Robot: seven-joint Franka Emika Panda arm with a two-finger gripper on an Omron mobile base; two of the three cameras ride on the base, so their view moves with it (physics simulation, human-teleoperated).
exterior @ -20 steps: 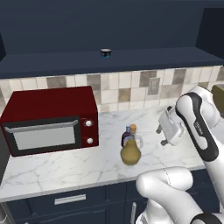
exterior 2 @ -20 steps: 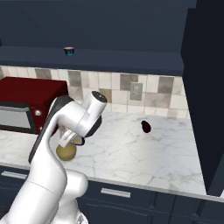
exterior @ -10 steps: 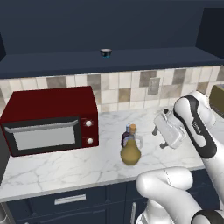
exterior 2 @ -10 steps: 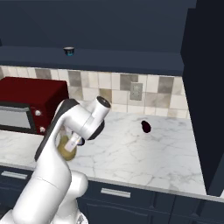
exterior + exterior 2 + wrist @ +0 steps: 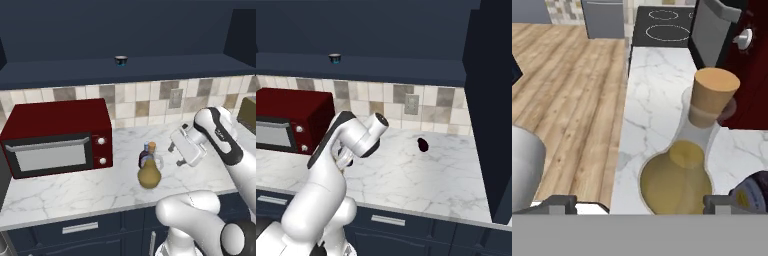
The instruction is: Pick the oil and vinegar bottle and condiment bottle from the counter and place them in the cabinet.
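Oil and vinegar bottle (image 5: 149,171) seen upright on counter (image 5: 65,187), condiment bottle (image 5: 145,154) behind; gripper (image 5: 173,148) near.

Soft, even light is falling from above, leaving the counter (image 5: 75,190) bright while the cabinet (image 5: 125,30) above it is staying dim. Faint shadows are pooling beside the oil and vinegar bottle (image 5: 684,165). Rendered edges are looking slightly soft, without glare.

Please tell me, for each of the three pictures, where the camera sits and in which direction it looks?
Left base view: behind the arm's left, facing the counter; the arm and gripper show.
Right base view: behind its right, facing the same counter; the white arm shows.
Hand view: on the hand, looking at the oil and vinegar bottle; its finger tips show.
Shared: both base views show the red microwave and the cabinet.
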